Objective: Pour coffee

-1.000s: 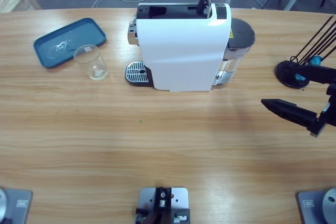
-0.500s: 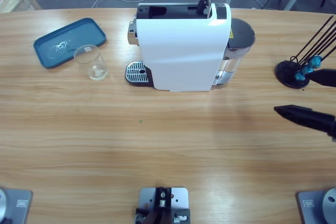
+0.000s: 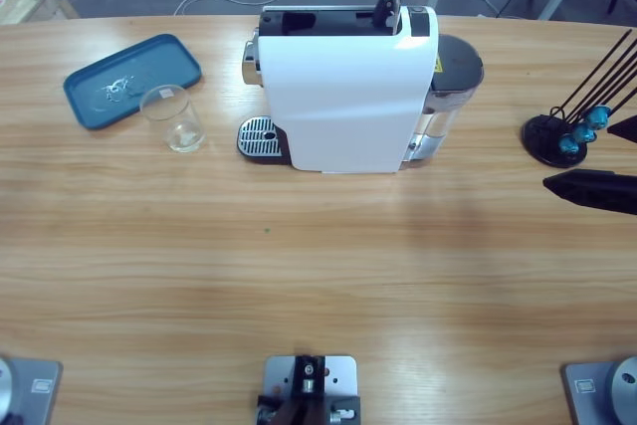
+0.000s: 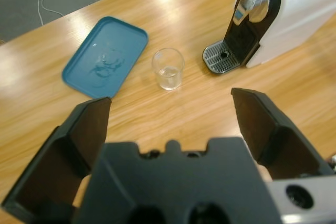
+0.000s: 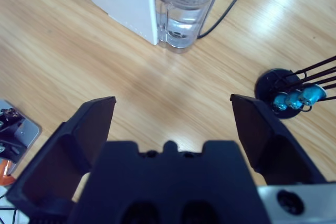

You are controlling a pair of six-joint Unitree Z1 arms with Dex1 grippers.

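gaping wide and empty, the left gripper (image 4: 170, 116) looks down on the clear glass cup (image 4: 168, 68), well ahead between its jaws, upright beside the ribbed drip grate (image 4: 220, 57). right gripper (image 5: 170, 124) equally spread, holding nothing, nearer the capsule rack (image 5: 296, 95). no coffee shows anywhere. smooth white machine (image 3: 348, 92), matte teal tray (image 3: 129, 77), grained wooden table (image 3: 299, 266).
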